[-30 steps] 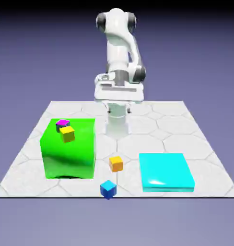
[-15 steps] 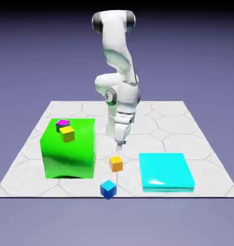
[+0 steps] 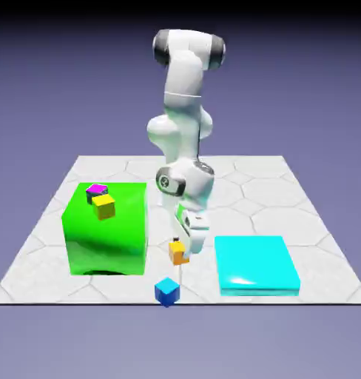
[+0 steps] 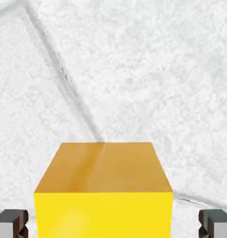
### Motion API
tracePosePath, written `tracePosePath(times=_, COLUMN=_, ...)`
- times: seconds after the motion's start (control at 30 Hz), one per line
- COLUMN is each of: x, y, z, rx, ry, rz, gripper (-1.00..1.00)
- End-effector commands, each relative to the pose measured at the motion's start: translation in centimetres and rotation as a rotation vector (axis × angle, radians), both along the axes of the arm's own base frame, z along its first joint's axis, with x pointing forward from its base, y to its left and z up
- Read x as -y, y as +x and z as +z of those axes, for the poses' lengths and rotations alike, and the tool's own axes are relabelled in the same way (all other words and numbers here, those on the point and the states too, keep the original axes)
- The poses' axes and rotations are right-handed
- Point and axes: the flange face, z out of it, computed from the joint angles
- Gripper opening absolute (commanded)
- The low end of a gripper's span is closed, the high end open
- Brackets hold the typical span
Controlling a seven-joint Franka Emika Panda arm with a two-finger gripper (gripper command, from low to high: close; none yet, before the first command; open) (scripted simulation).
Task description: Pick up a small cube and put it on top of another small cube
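Since the earlier exterior frames the arm has dropped from a raised pose over the table down onto the orange small cube (image 4: pixel 104 188), wrist now low just above it. Fingertips (image 4: pixel 11 222) sit at the hand view's bottom corners, spread wide, one each side of the cube with a visible gap on both sides, so the gripper (image 3: pixel 185 250) is open and straddling, not yet clamped. Cube sits flat on the white table (image 3: pixel 279 192), in the exterior view between the green block (image 3: pixel 106 229) at its 9 o'clock and the cyan slab (image 3: pixel 256 265) at its 3 o'clock, apart from both. Blue small cube (image 3: pixel 166 291) lies near at the orange cube's 6 o'clock. Yellower small cube (image 3: pixel 104 206) and a magenta-topped one (image 3: pixel 96 191) rest on the green block's top. Step in hand, as I read it: end of approach, pre-grasp. Next: close squarely on the side faces, lift straight up, carry toward a target cube, likely the blue one, and centre before release. Can't tell how far down the cube the tips reach.
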Motion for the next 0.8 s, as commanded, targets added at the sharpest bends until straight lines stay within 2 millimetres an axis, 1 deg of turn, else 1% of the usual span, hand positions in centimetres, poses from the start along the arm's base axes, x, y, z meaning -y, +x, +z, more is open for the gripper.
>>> tracePosePath(times=0.0, x=0.0, y=0.0, z=0.0, rx=0.0, ry=0.0, rz=0.0, gripper=-1.0)
tracePosePath(times=0.03, x=0.0, y=0.0, z=0.0, rx=0.0, ry=0.0, rz=0.0, gripper=-1.0)
tracePosePath(times=0.2, x=-0.9, y=0.1, z=3.6, rx=0.009, ry=0.0, rz=-0.003, gripper=-1.0)
tracePosePath(times=0.33, x=-1.2, y=-0.3, z=6.4, rx=0.002, ry=0.0, rz=-0.001, gripper=-1.0)
tracePosePath(times=0.4, x=-1.2, y=-0.4, z=6.8, rx=0.0, ry=0.0, rz=0.0, gripper=-1.0)
tracePosePath(times=0.6, x=1.1, y=7.2, z=8.1, rx=0.004, ry=-0.05, rz=-0.239, gripper=-1.0)
tracePosePath(times=0.77, x=2.3, y=12.9, z=9.5, rx=0.004, ry=-0.058, rz=-0.423, gripper=-1.0)
